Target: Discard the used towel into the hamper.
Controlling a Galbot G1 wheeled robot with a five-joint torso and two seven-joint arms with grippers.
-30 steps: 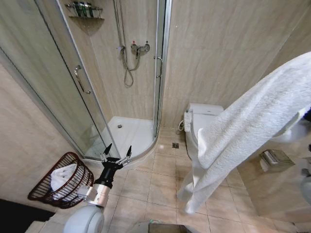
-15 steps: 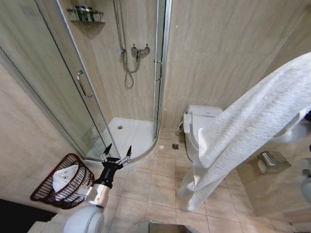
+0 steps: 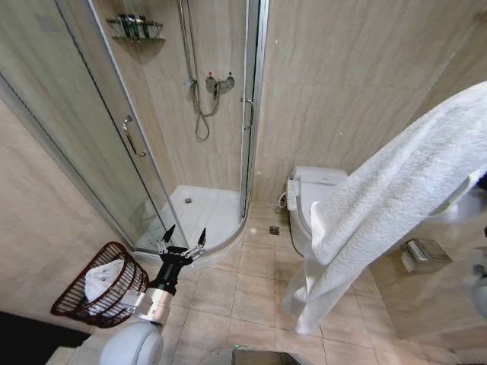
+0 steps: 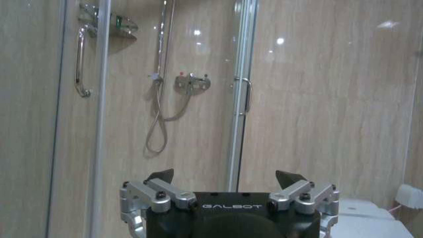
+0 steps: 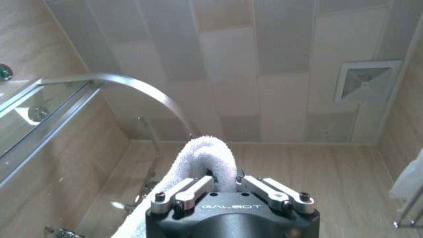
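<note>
A round dark red-brown wire hamper (image 3: pixel 97 284) stands on the beige floor tiles (image 3: pixel 251 289) at far left, white cloth inside. Just right, the left gripper (image 3: pixel 183 240) hangs spread wide, empty, before the glass shower enclosure (image 3: pixel 114 137). In front of the white toilet (image 3: pixel 316 190), the long white terry towel (image 3: pixel 380 205) drapes down — the right gripper (image 5: pixel 225 184) is pinched on its fold.
</note>
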